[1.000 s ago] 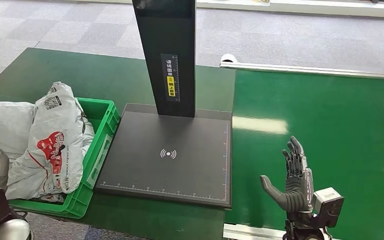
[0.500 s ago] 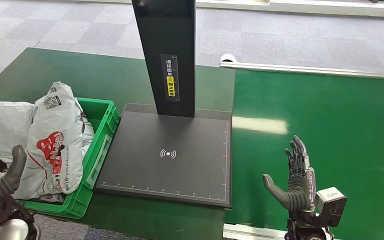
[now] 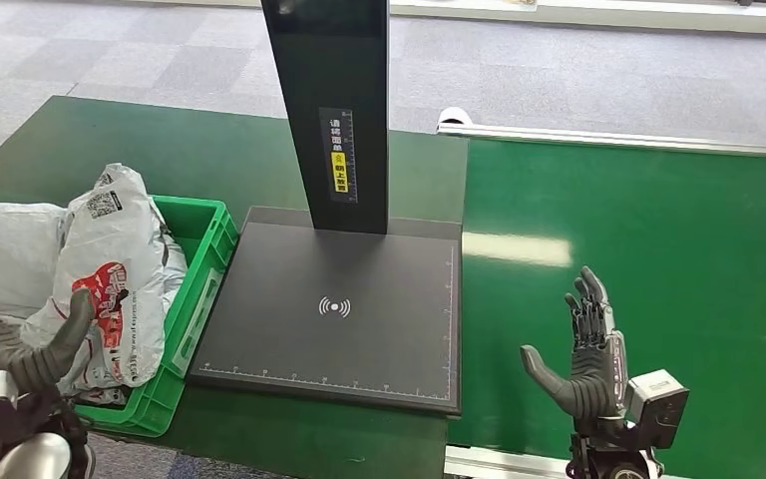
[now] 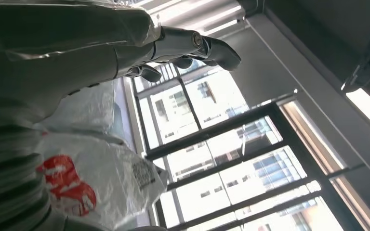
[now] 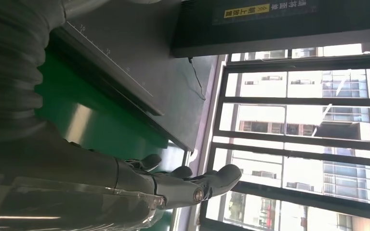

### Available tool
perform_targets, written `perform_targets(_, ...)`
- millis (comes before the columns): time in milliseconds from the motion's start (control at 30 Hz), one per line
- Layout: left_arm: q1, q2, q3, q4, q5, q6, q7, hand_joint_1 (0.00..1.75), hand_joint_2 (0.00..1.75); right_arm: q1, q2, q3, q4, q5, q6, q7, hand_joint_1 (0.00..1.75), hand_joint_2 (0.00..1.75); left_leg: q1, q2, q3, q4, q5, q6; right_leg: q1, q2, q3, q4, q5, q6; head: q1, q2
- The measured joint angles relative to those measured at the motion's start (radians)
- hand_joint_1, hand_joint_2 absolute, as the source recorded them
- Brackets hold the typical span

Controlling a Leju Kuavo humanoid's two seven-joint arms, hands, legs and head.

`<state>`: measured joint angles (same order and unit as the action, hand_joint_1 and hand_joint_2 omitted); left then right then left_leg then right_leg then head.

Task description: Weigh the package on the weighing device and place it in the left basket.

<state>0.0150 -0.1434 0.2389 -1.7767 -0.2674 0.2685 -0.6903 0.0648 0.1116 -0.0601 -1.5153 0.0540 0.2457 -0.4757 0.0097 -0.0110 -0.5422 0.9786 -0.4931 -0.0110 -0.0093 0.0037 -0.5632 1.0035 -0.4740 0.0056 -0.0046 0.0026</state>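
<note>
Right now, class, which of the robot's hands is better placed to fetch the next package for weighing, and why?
The left hand. The right one hovers open over the green conveyor belt beside the dark weighing platform, which is bare. The left hand is at the green plastic basket of grey mailer bags.

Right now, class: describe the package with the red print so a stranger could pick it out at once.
Start at the dark weighing device with its tall black post. Beside it sits a green basket piled with grey mailer bags. The package is the bag nearest the device, marked by a red logo and a QR label; the plain grey bag behind has neither.
</note>
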Motion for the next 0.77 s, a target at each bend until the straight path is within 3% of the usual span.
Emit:
perform_targets(167,-0.015,-0.001,-0.074,0.042,0.030,-0.147,0.045,0.00,1.75,-0.019,-0.002,0.014,0.015,0.000,0.005,0.000,0.00,1.75,0.000,0.000,0.000,0.000,0.000,0.000,0.000,0.000,0.000,0.000,0.000,0.000,0.000,0.000)
perform_targets(400,-0.031,-0.006,-0.141,0.095,0.034,-0.192,0.061,0.00,1.75,-0.025,-0.004,0.021,0.031,0.000,0.014,0.000,0.00,1.75,0.000,0.000,0.000,0.000,0.000,0.000,0.000,0.000,-0.001,0.000,0.000,0.000,0.000,0.000)
perform_targets(567,-0.065,-0.017,-0.235,0.195,0.078,-0.342,0.128,0.00,1.75,-0.039,-0.008,0.034,0.050,-0.027,0.010,0.010,0.00,1.75,0.000,-0.001,-0.001,0.000,0.000,0.000,0.000,-0.001,0.000,0.000,0.000,0.000,0.000,0.000)
perform_targets(700,-0.101,-0.031,-0.282,0.317,0.234,-0.407,0.203,0.00,0.00,-0.055,-0.009,0.041,0.095,-0.058,0.027,0.023,0.00,1.75,0.000,0.000,0.000,0.001,0.000,0.000,0.000,0.000,0.000,0.000,0.001,0.001,0.000,0.000)
perform_targets(767,-0.107,-0.031,-0.294,0.355,0.242,-0.421,0.213,0.00,0.00,-0.059,-0.009,0.049,0.112,-0.057,0.035,0.021,0.00,1.75,0.000,0.000,0.000,0.001,0.000,0.000,0.000,0.000,0.000,0.000,0.001,0.001,0.000,0.000)
